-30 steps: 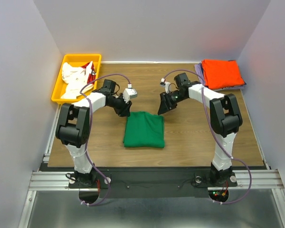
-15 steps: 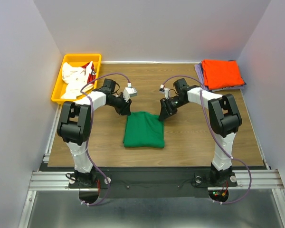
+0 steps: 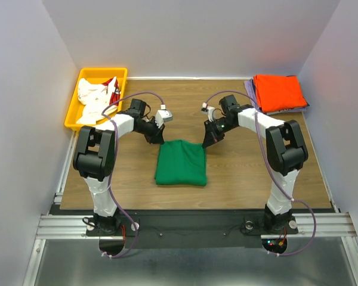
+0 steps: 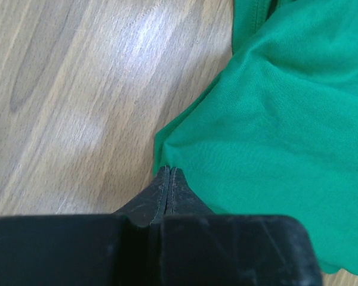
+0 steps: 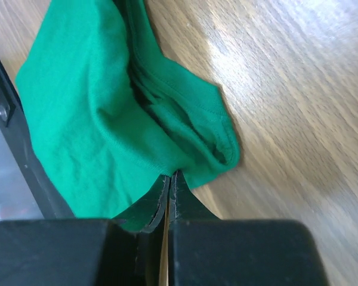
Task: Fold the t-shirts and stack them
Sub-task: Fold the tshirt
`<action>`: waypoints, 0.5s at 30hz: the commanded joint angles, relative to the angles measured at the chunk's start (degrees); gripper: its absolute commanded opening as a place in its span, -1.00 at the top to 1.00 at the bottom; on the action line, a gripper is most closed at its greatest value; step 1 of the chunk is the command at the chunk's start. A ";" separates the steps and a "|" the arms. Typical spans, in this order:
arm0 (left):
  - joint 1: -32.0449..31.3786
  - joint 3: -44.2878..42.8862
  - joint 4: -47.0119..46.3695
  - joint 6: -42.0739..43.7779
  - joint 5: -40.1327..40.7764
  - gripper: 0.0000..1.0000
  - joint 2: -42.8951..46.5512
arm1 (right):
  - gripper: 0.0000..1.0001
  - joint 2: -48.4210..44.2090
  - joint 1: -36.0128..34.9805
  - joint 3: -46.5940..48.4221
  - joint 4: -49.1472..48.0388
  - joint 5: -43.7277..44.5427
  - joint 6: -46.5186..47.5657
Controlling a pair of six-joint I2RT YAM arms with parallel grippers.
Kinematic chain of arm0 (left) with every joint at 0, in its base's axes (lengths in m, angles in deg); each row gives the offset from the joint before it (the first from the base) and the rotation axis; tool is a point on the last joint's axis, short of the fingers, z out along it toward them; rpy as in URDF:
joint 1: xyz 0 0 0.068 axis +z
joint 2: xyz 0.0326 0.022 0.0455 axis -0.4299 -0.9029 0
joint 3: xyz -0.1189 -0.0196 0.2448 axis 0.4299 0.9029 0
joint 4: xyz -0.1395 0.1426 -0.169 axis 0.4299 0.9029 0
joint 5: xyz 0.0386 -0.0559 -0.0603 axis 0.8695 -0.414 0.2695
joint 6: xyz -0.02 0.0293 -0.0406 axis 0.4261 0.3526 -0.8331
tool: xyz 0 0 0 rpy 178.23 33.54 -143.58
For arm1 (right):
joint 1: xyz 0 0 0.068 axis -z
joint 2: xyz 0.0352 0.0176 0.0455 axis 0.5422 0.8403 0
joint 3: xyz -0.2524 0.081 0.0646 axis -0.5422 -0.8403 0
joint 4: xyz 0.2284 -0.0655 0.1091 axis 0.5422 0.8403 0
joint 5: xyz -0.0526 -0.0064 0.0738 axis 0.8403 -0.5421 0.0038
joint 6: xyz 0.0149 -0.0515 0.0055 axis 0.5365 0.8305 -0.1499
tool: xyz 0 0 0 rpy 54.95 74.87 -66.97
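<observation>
A bright green t-shirt [image 3: 180, 162] lies folded in the middle of the table. My left gripper [image 3: 159, 140] is at its far left corner, my right gripper [image 3: 207, 142] at its far right corner. In the left wrist view the left gripper [image 4: 169, 171] is shut, with the corner of the green t-shirt [image 4: 274, 119] drawn into its tips. The right gripper [image 5: 170, 176] is also shut, pinching the hemmed edge of the green t-shirt [image 5: 77, 119]. An orange t-shirt [image 3: 278, 92] lies folded at the far right on a lavender one [image 3: 250, 88].
A yellow bin [image 3: 73, 110] at the far left holds crumpled white t-shirts with red [image 3: 96, 98]. Bare wooden table surrounds the green shirt. Grey walls close in the left, right and back sides.
Both grippers have gone from open to shut at the green shirt's far corners. The right gripper came down to the corner; the left arm barely moved.
</observation>
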 commanded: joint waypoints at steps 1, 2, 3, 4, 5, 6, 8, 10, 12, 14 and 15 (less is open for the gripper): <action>0.59 -2.18 1.30 0.98 -0.86 1.00 0.71 | 0.99 -5.90 -0.18 2.52 1.32 3.38 -0.04; 0.60 -2.27 1.13 0.98 -0.69 1.00 0.71 | 0.99 -7.30 -0.27 2.35 1.84 5.13 -0.12; 0.77 -2.36 1.21 0.98 -0.43 1.00 0.80 | 0.99 -7.84 -0.27 2.09 2.20 6.02 0.05; 0.68 -2.36 1.21 1.07 -0.34 1.00 0.89 | 0.99 -8.45 -0.27 2.00 2.72 8.03 0.23; 0.68 -2.45 1.21 1.07 0.01 1.00 0.89 | 0.99 -8.55 -0.27 1.82 2.99 8.83 0.40; 0.77 -2.62 1.21 0.98 0.36 1.00 0.98 | 0.99 -8.46 -0.27 1.73 3.34 9.80 0.75; 0.95 -2.71 0.69 0.37 1.33 1.00 1.24 | 0.99 -7.85 -0.18 1.56 3.43 13.47 1.28; 1.30 -2.71 -0.27 -0.25 1.86 1.00 1.68 | 0.99 -5.30 -0.27 2.34 3.34 15.68 1.20; 1.39 -2.62 -1.33 -1.04 2.91 1.00 1.77 | 0.99 -1.63 -0.27 4.89 3.26 17.79 0.67; 1.56 -2.62 -1.95 -1.57 3.35 1.00 1.77 | 0.99 1.11 -0.27 7.78 3.08 18.24 0.23; 1.56 -2.80 -2.21 -1.83 3.18 1.00 1.86 | 0.99 3.30 -0.27 8.67 3.08 18.16 -0.29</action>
